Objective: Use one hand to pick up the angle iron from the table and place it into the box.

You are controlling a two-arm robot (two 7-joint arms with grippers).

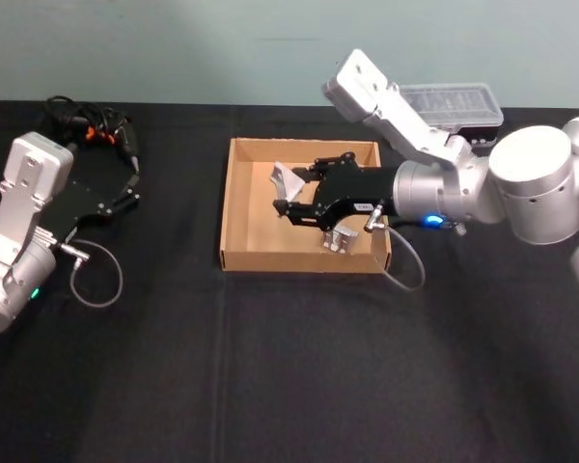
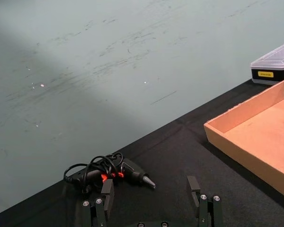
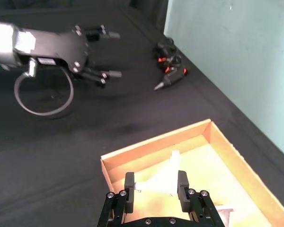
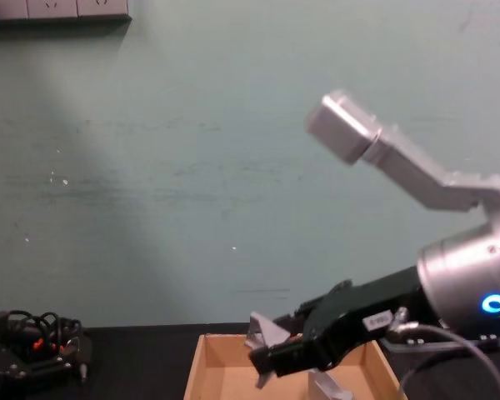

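My right gripper hangs over the left part of the tan cardboard box, shut on a silvery angle iron. In the right wrist view the angle iron sits between the two black fingers, above the floor of the box. From the chest, the angle iron shows held above the rim of the box. A second silvery bracket lies inside the box near its front wall. My left gripper hangs open over the black table at the far left.
A black and orange hot glue gun with coiled cable lies at the back left. A clear-lidded plastic case stands behind the box at the right. A grey cable loop lies by the left arm.
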